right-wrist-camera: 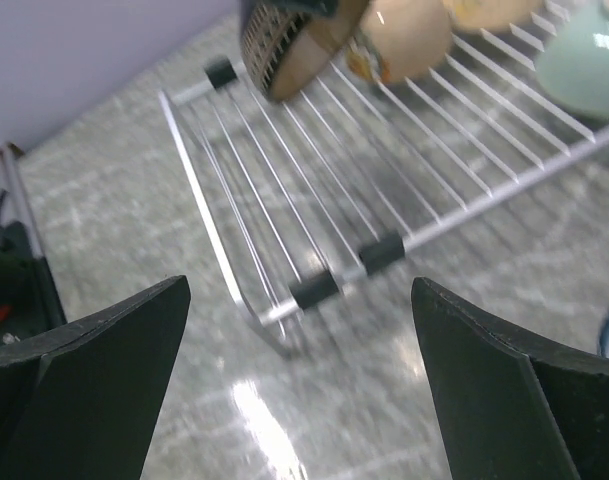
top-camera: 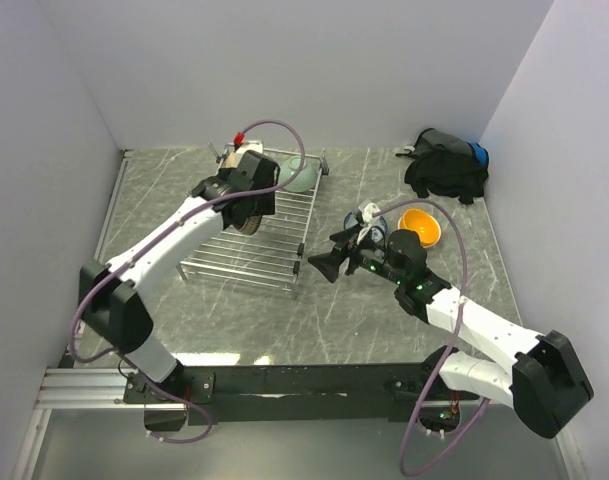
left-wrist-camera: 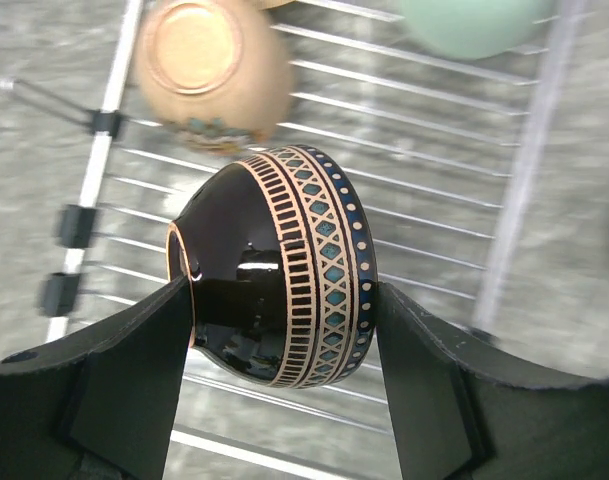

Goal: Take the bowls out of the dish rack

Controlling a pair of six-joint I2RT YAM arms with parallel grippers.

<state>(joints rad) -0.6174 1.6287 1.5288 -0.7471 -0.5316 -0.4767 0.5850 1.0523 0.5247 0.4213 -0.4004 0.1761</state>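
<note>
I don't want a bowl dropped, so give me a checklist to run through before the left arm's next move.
1. The left gripper is shut on the dark patterned bowl: ok.
2. Held bowl clear of the dish rack wires: cannot tell.
3. Gap to the tan bowl: cannot tell, they look close.
4. The right gripper is open and empty: ok.
5. Rack emptied: not ok, tan bowl and pale green bowl in it.
</note>
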